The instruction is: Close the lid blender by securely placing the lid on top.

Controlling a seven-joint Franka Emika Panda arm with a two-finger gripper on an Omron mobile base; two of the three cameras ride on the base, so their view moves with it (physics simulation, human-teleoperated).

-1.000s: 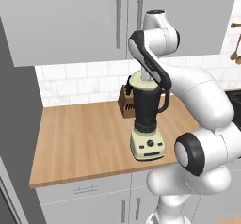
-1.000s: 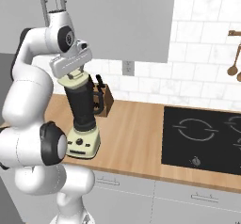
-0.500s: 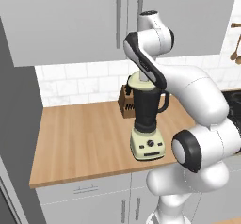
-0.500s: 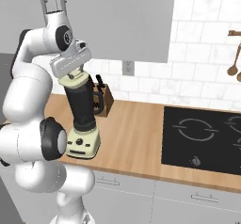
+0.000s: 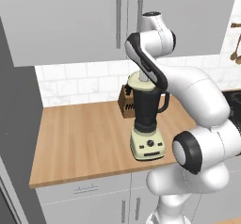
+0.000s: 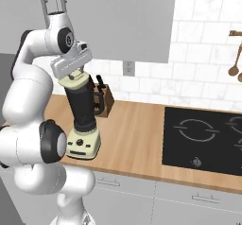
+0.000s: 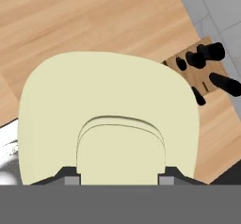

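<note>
The dark blender (image 5: 147,109) (image 6: 84,108) stands on its cream base near the counter's front edge. The pale cream lid (image 5: 140,83) (image 6: 75,82) rests at the jar's mouth, looking slightly tilted in the right base view. My gripper (image 6: 72,74) points straight down onto it from above. In the hand view the lid (image 7: 108,91) spreads wide, and my gripper (image 7: 120,178) has a fingertip on each side of its raised knob, shut on it. The lid hides the jar's rim, so I cannot tell how deep it sits.
A wooden knife block (image 5: 125,103) (image 6: 105,99) (image 7: 202,72) stands just behind the blender against the tiled wall. A black cooktop (image 6: 203,134) lies to the right. The wooden counter (image 5: 80,133) stretches left of the blender. Wall cabinets hang close above the arm.
The arm's upper links have turned slightly above the jar. The lid and the gripper on it stay at the jar's mouth.
</note>
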